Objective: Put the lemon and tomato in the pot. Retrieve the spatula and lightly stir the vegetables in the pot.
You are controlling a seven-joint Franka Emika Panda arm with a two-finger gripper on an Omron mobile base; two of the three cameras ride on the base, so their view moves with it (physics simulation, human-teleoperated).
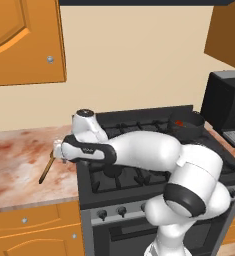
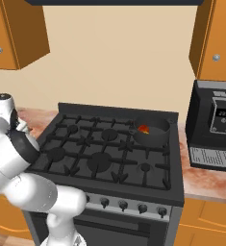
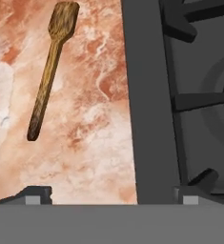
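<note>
Spatula (image 3: 50, 71) is the thing in hand now: it lies flat on the marbled table (image 3: 89, 143), well clear of the stove's edge, its paddle head pointing away from the hand camera and its long handle running back toward it at a slight slant. In the left base view it shows as a thin brown stick (image 1: 46, 167) just beside the gripper (image 1: 59, 150), which hovers above the table left of the stove (image 1: 139, 165).

The fingers stand wide apart with nothing between them, one tip (image 3: 35, 194) over the table and the other over the stove's rim, so the spatula sits off to one side of the gap. To pick it up well, I judge the hand should shift over until the handle's middle lies between the tips, turn so the fingers close across the narrow handle, then come straight down (a slim wooden stick lying flat leaves little to catch).

The pot (image 2: 152, 130), dark and short with a wide rim, sits on a rear burner, with red and yellow showing inside it, apparently the tomato (image 2: 144, 129) and the lemon, so that part looks done. The stove is matte black with ribbed grates; the table is glossy pink-brown stone.
</note>
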